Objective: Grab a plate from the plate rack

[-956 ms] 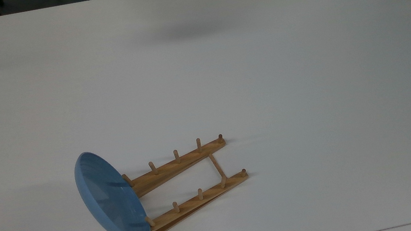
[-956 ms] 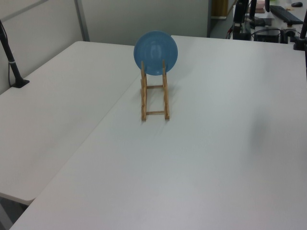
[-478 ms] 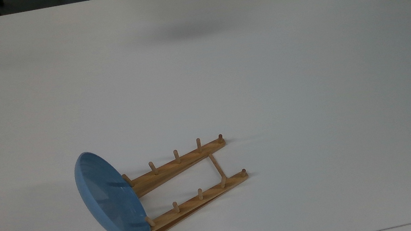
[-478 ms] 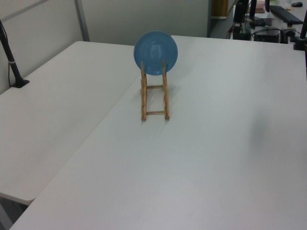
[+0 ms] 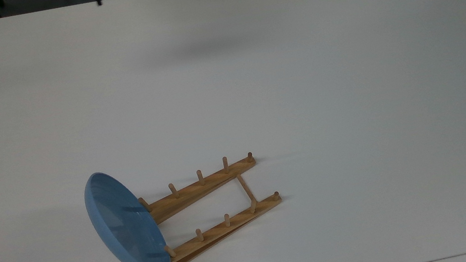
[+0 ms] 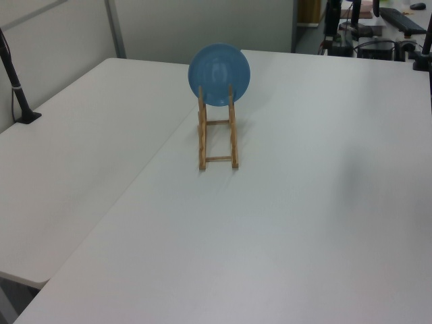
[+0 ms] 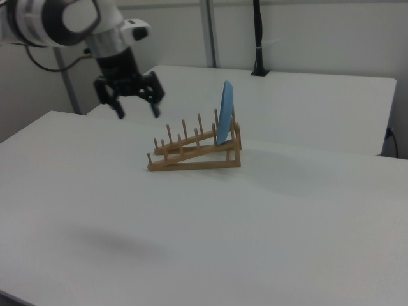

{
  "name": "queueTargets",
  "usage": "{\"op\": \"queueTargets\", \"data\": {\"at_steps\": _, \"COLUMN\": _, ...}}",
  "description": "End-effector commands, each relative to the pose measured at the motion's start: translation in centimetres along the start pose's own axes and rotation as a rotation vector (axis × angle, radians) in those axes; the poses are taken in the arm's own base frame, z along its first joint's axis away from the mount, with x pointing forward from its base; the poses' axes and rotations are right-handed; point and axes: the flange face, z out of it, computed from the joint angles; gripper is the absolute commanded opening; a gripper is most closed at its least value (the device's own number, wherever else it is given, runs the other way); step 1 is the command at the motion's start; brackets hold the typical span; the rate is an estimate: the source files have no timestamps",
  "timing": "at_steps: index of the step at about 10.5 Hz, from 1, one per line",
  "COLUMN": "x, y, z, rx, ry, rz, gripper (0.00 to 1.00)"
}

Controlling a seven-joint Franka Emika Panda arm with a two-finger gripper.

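The top view looks steeply down on the white surface (image 5: 301, 93) from high above, the plate rack (image 5: 208, 213) low in its frame. The left view sights along the rack's rails toward the plate (image 6: 219, 65). The right view, nearer and lower, shares rack and plate side-on, right of the gripper (image 7: 136, 113).

Robot lab or office-style test room.
Plain white tables (image 6: 304, 223) pushed together stand before grey partition panels (image 7: 306, 38) with metal posts. A black clamped pole (image 6: 15, 81) rises from one table's edge. In the left view's top right, a desk holds a keyboard (image 6: 405, 20) and cables. A white robot arm (image 7: 64, 19) reaches over the table.
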Motion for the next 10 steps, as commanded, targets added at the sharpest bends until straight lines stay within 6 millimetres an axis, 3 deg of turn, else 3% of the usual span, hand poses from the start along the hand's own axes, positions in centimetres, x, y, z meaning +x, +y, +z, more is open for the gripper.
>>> {"op": "queueTargets", "data": {"at_steps": 1, "x": 1.6, "y": 5.2, "z": 1.5, "rx": -0.062, "ry": 0.148, "rz": -0.032, "gripper": 1.0}}
{"op": "queueTargets", "data": {"at_steps": 4, "x": 6.2, "y": 7.9, "z": 5.5, "rx": -0.154, "ry": 0.386, "rz": 0.007, "gripper": 1.0}}
{"op": "queueTargets", "data": {"at_steps": 6, "x": 8.4, "y": 9.2, "z": 8.1, "rx": -0.147, "ry": 0.568, "rz": 0.182, "gripper": 1.0}}
{"op": "queueTargets", "data": {"at_steps": 8, "x": 9.7, "y": 9.7, "z": 11.2, "rx": -0.075, "ry": 0.694, "rz": 0.393, "gripper": 1.0}}
{"op": "queueTargets", "data": {"at_steps": 10, "x": 10.2, "y": 10.1, "z": 13.0, "rx": -0.042, "ry": 0.73, "rz": 0.496, "gripper": 1.0}}
